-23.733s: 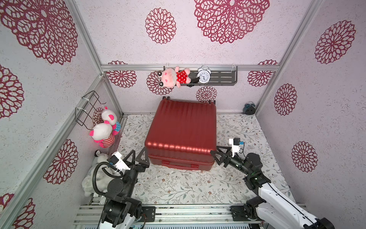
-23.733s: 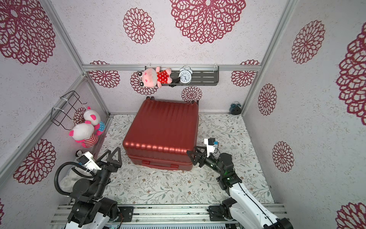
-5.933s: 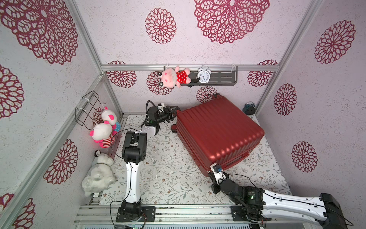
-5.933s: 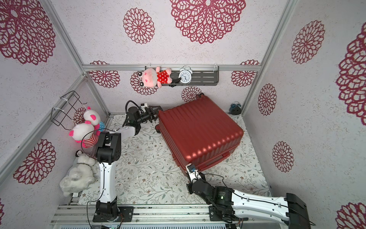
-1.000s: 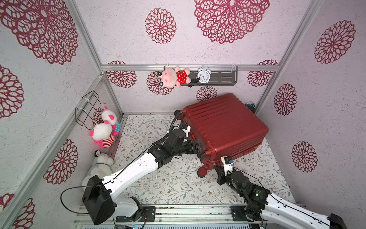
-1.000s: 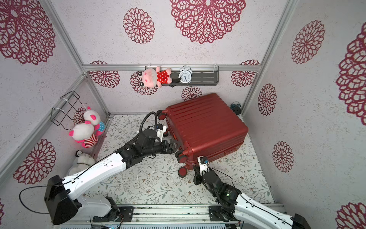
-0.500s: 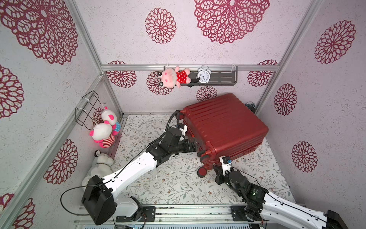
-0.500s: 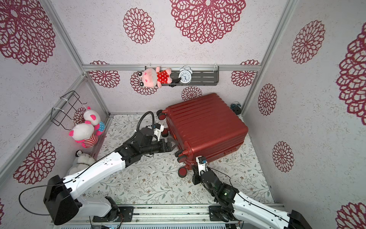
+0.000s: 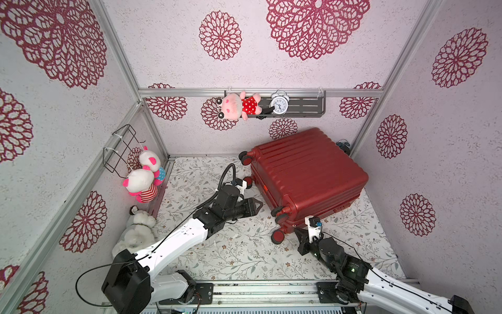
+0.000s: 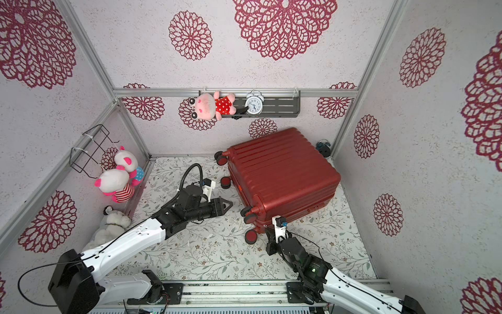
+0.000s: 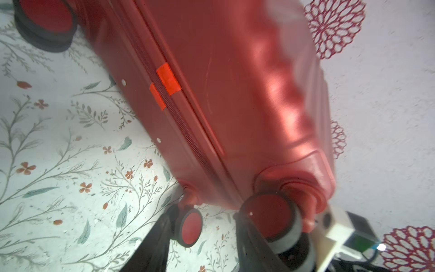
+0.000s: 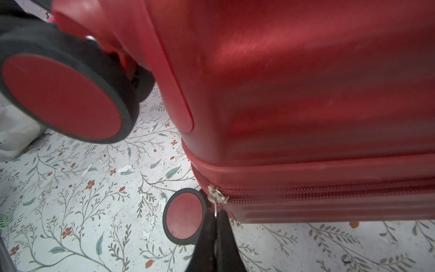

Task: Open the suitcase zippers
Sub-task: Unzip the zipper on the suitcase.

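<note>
1. The suitcase (image 9: 307, 174) lies flat on the floral tabletop (image 9: 244, 255), toward the back right corner.
2. The right hand (image 12: 215, 220) is clamped on the zipper pull (image 12: 215, 200) of the zippers (image 12: 306, 196), at the near corner beside a wheel (image 12: 184, 215).
3. The left hand (image 9: 258, 206) hovers just beside the wheeled side, its fingers partly apart and holding nothing.

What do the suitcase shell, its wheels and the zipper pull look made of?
Suitcase shell: hard plastic probably, glossy, ribbed, with streaky highlights. Wheels: matte black rubbery tyre, it seems, around a red plastic hub. Zipper pull: silvery, shiny, likely metal.
</note>
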Robot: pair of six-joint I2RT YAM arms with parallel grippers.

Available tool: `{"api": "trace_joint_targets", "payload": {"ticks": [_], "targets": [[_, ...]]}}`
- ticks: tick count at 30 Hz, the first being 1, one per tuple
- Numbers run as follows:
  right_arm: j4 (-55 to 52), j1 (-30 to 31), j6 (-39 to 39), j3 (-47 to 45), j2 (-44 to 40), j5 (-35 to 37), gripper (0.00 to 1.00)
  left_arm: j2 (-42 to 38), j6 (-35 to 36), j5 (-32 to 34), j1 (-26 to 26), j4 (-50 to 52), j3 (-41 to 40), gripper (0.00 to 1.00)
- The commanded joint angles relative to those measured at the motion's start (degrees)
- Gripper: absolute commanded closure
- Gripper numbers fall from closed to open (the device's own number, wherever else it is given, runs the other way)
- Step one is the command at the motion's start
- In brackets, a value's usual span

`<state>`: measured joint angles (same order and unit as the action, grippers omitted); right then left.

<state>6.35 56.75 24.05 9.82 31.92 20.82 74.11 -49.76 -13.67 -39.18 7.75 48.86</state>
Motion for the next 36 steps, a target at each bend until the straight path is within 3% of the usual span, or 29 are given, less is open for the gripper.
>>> {"api": "trace_joint_targets", "payload": {"ticks": [1,13,18,19,22,25,27,31,36], "targets": [[2.9,1.4,-0.9,2.5,2.8,-2.5,1.0,2.9,-0.5,-1.4,-1.1,-5.9,0.4,0.54],[8.6,6.3,-2.5,7.2,13.9,0.9,1.0,12.5,0.5,-1.7,-4.2,-7.0,6.1,0.6],[7.5,8.2,-0.3,8.4,15.7,4.9,1.0,8.7,1.0,1.7,-5.0,-5.5,5.1,0.62],[7.1,8.7,0.4,8.2,15.6,5.9,1.0,5.8,1.9,4.9,-4.7,-3.6,4.4,0.6],[7.1,10.3,1.9,6.9,14.4,7.4,1.0,-2.1,3.3,11.2,-2.2,3.0,3.5,0.35],[6.7,11.2,2.9,5.5,13.0,8.2,1.0,-8.5,4.8,13.1,2.8,9.9,5.2,0.12],[6.2,11.3,3.1,4.6,11.6,8.1,1.0,-10.9,5.9,14.1,6.6,13.1,7.0,0.04],[5.1,11.4,3.5,3.3,9.0,7.9,1.0,-9.8,5.9,8.5,16.3,10.9,11.0,0.02],[4.2,11.4,2.9,3.2,7.9,7.6,1.0,4.4,2.2,-3.9,23.8,3.6,19.2,0.02]]}}
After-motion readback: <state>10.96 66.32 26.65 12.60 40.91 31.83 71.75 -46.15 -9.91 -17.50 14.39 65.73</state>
